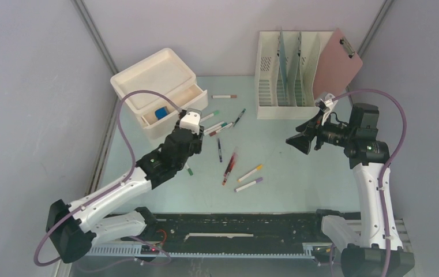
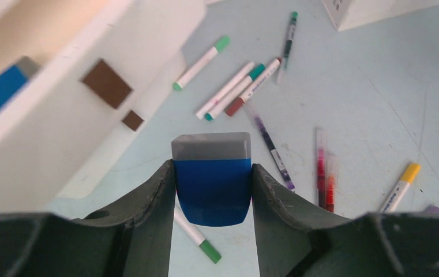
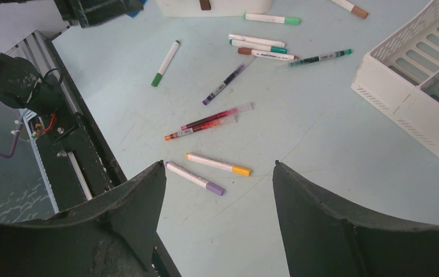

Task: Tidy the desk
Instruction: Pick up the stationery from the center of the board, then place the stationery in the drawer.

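Left gripper (image 2: pixel 212 171) clamps one blue eraser (image 2: pixel 212 199); a second eraser (image 2: pixel 0 89) lies in the drawer unit (image 2: pixel 61 138) ahead-left of it. Right gripper (image 3: pixel 218 170) hangs with jaws apart, empty. Twelve pens (image 1: pixel 229 164) lie scattered on the mint desk (image 1: pixel 297 179) beneath both grippers, with grey walls (image 1: pixel 26 86) around.

The bench (image 1: pixel 297 184) is a large, flat, pale mint-green rectangle, smooth and level, lying between grey walls (image 1: pixel 26 86) on its left, right and far sides. A black slotted rail (image 1: pixel 234 228) runs along its near edge. Close up, the surface shows faint scuffs, thin curved scratches and a few small dark specks. It is untidy: loose markers and pens (image 1: pixel 228 164) lie at all angles over its middle, some touching in small clusters, others apart. A cream drawer unit (image 1: pixel 159 86) stands on its far left corner and a cream file rack (image 1: pixel 286 75) towards its far right
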